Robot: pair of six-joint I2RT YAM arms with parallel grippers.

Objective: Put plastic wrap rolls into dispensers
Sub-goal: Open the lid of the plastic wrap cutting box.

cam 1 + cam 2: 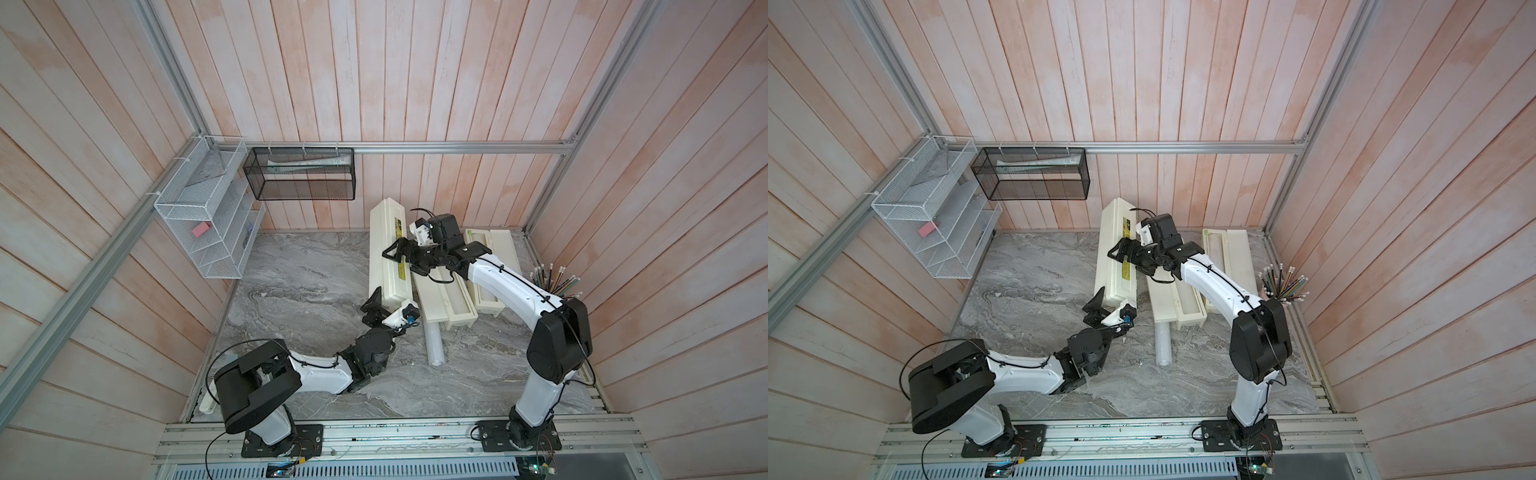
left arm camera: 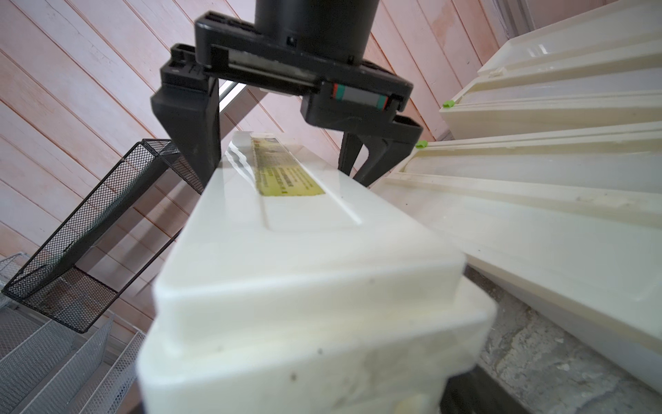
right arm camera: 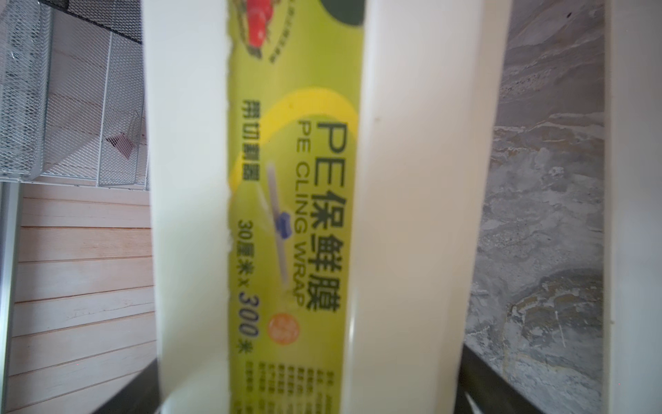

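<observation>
A closed cream dispenser (image 1: 386, 266) with a yellow-green label (image 3: 293, 215) is up in the air, lengthwise above the table. My right gripper (image 1: 395, 252) stands open astride its middle, one finger (image 2: 195, 143) on each side. My left gripper (image 1: 380, 305) is at its near end (image 2: 304, 322), which fills the space between the jaws; whether they press on it is hidden. Two open dispensers (image 1: 440, 299) (image 1: 496, 266) lie to its right, and a pale roll-like shape shows in the rightmost trough (image 1: 1214, 249). One plastic wrap roll (image 1: 436, 345) lies loose on the table in both top views (image 1: 1163, 345).
On the back wall hangs a black mesh basket (image 1: 299, 174). A white wire rack (image 1: 208, 216) is fixed to the left wall. A cup of pencils (image 1: 557, 282) stands at the table's right edge, beside my right arm.
</observation>
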